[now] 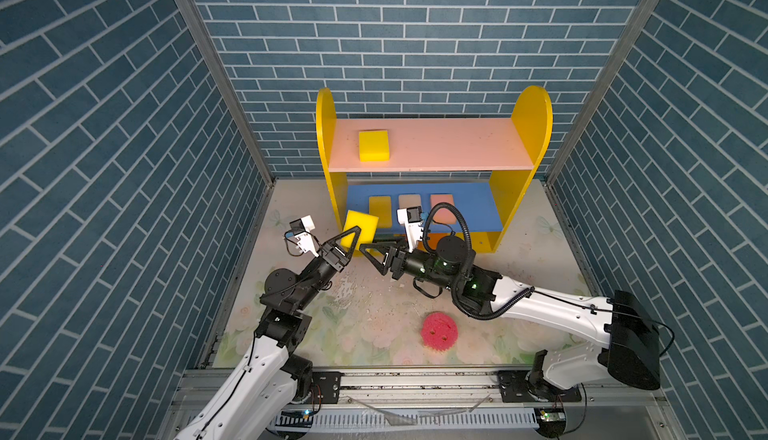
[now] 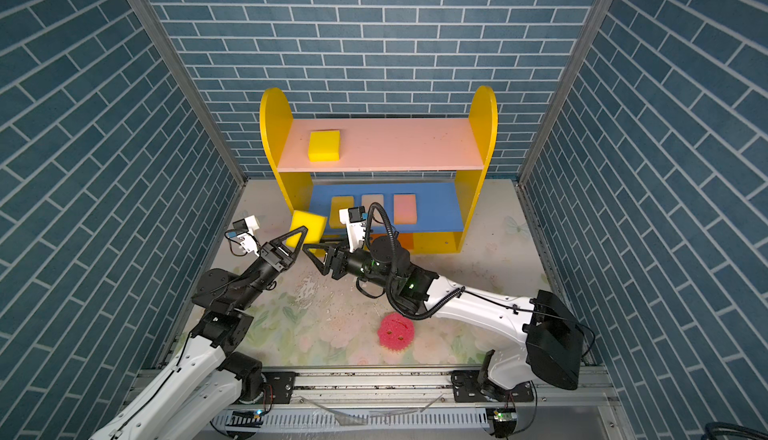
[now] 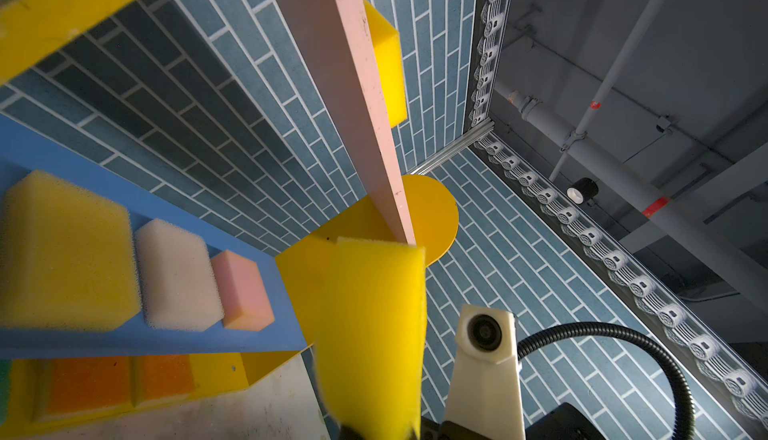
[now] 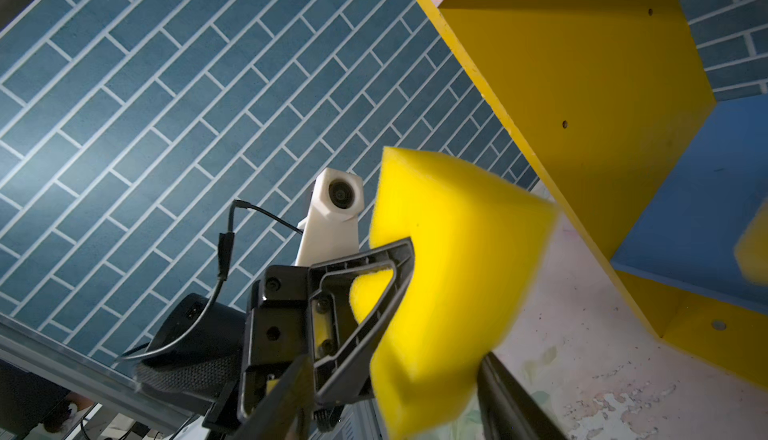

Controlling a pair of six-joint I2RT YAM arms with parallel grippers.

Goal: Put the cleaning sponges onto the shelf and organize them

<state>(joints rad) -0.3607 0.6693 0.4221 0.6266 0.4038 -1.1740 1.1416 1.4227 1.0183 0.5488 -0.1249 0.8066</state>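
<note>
The left jaws are clamping tight on a yellow sponge (image 1: pixel 366 223) and holding it in the air, tilted, just in front of the near left corner of the shelf (image 1: pixel 536 126). In the right wrist view one of the black fingers (image 4: pixel 374 276) is pressing into the foam. The right jaws are standing open just right of that sponge, gripping nothing; whether their tips are touching it I cannot tell.

On the shelf's pink top board (image 1: pixel 449 143) a second yellow sponge (image 1: pixel 374 145) is lying flat towards the left end. On the blue middle board (image 1: pixel 473 209) three sponges are sitting side by side in a row: a yellow one (image 2: pixel 341 205) on the left, a cream one (image 2: pixel 372 201) in the middle and a pink one (image 2: pixel 404 208) on the right. In the left wrist view two orange sponges (image 3: pixel 89 384) are resting next to each other on the yellow base. The round pink sponge (image 1: pixel 438 331) is lying on the table (image 1: pixel 540 259), well apart from the shelf, towards the near edge.
</note>
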